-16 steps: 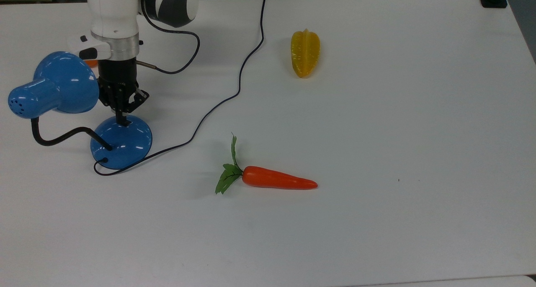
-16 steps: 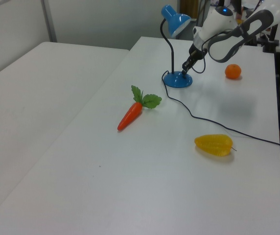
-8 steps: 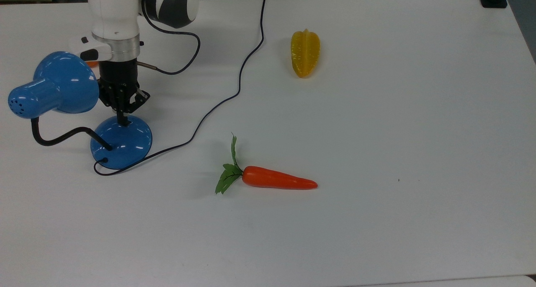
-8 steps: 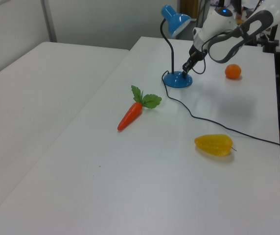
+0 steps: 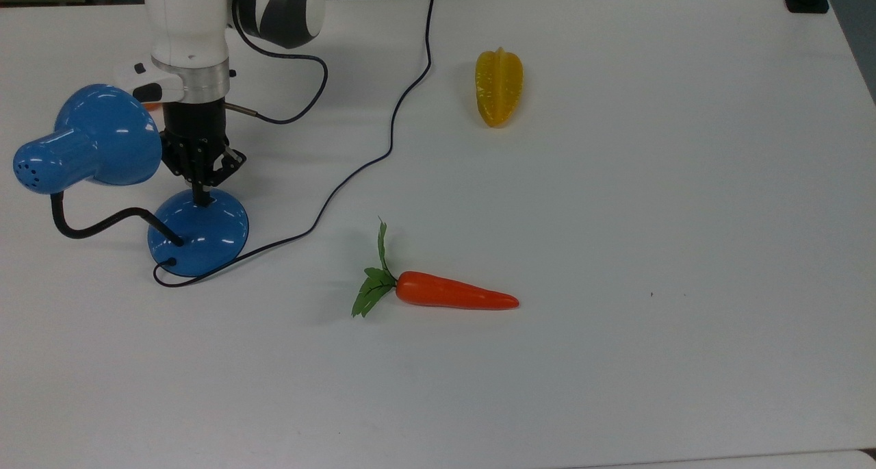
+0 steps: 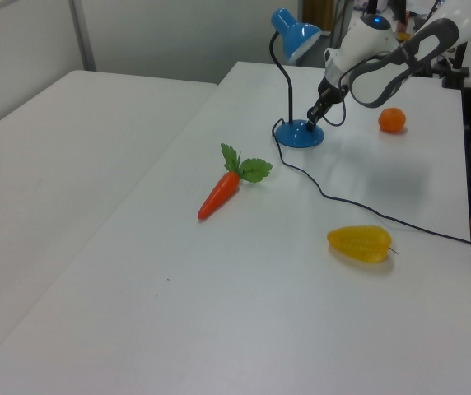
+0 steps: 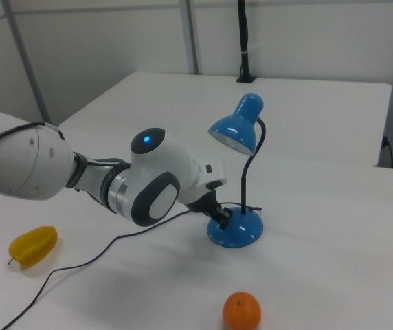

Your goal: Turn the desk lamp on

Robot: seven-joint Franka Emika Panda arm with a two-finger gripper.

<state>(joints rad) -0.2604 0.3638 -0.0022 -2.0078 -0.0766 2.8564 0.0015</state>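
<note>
while black two-finger gripper (image 5: pixel 200 196) sits pinched narrow at left of top view, tips on glossy blue desk lamp's (image 5: pixel 198 233) domed base; switch directly underneath, press straight down.

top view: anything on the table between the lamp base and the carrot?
Just the lamp's black cord, running up from the desk lamp base across that stretch in the top view. Otherwise bare table up to the carrot.
</note>
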